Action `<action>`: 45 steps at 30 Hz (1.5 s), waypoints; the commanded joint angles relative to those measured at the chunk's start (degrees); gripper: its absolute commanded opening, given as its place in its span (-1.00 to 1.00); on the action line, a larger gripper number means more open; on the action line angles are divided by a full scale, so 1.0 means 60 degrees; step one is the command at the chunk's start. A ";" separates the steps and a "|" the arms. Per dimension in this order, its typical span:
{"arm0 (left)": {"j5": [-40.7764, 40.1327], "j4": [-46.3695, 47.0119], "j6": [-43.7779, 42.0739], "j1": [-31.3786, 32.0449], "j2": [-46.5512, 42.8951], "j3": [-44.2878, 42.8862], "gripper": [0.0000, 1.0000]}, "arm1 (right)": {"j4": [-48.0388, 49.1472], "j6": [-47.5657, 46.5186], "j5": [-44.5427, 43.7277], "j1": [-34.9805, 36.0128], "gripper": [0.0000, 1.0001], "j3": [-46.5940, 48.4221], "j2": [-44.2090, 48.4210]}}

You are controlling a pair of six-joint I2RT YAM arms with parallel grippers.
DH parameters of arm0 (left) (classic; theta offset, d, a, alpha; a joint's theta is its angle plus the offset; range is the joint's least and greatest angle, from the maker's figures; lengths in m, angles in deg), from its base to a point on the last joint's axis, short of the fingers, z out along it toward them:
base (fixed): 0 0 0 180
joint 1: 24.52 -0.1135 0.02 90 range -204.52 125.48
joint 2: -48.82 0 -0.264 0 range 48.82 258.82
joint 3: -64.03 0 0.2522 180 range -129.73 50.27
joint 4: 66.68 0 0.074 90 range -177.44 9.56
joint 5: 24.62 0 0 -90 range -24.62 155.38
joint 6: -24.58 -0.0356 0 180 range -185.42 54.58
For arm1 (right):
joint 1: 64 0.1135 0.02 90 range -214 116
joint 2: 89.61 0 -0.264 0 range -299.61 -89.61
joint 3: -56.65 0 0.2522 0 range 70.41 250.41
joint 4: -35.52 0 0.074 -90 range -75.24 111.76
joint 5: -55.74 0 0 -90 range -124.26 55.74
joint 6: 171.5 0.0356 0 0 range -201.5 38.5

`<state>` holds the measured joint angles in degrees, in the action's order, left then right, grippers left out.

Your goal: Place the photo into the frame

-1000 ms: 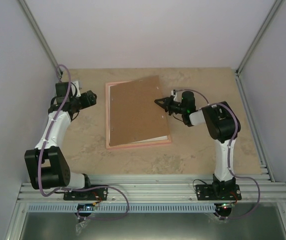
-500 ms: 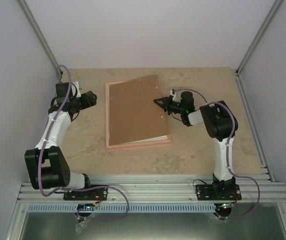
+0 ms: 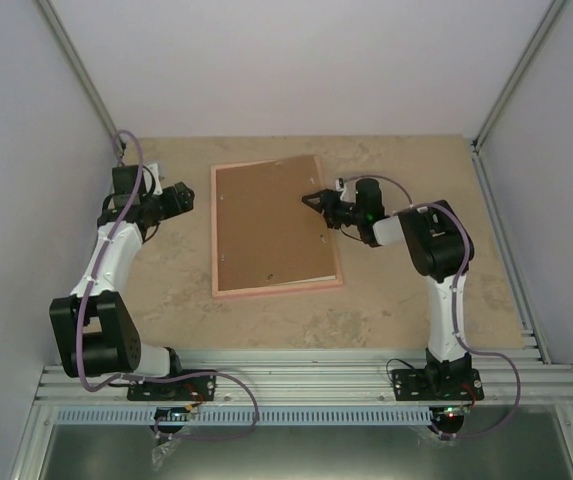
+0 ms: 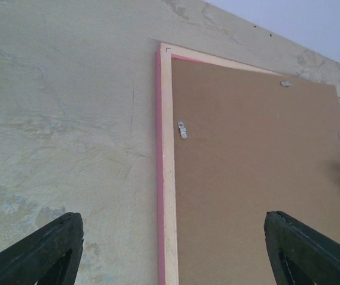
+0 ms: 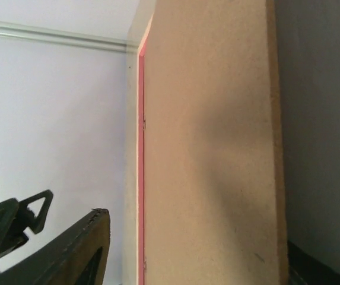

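Here, the right gripper (image 3: 313,198), fingers spread, hovers at the brown backing board (image 3: 271,225) lying in the frame (image 3: 214,230); left gripper (image 3: 186,197) likewise spread.

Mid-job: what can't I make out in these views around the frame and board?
The photo: not identifiable in any view; the cardboard sheet covers the opening of the frame, seating unknown.
The right gripper: tiny in the top view; the right wrist view crops its jaws at the bottom edge, so contact with the sheet is unclear.
The metal clips: too small in the top view, few in the left wrist view; latching unclear.
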<state>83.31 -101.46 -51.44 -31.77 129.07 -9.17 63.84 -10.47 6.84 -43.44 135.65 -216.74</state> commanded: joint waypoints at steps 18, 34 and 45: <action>-0.1329 -0.0409 0.0000 -0.0037 0.0089 -0.0609 0.99 | -0.8101 -0.5946 -0.3647 0.0881 0.95 0.3079 0.1920; 0.0539 -0.0348 -0.0735 -0.0025 0.1941 -0.0947 0.98 | -0.8338 -1.0506 -0.1705 -0.0971 0.95 0.2005 0.3520; 0.1634 -0.0340 -0.1389 0.0175 0.4499 -0.1955 0.85 | -0.8815 -1.2065 0.1493 -0.2872 0.95 0.0966 0.4330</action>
<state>89.60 -103.71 -57.52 -31.72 152.43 -17.37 13.15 -76.29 7.52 -59.49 143.60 -194.55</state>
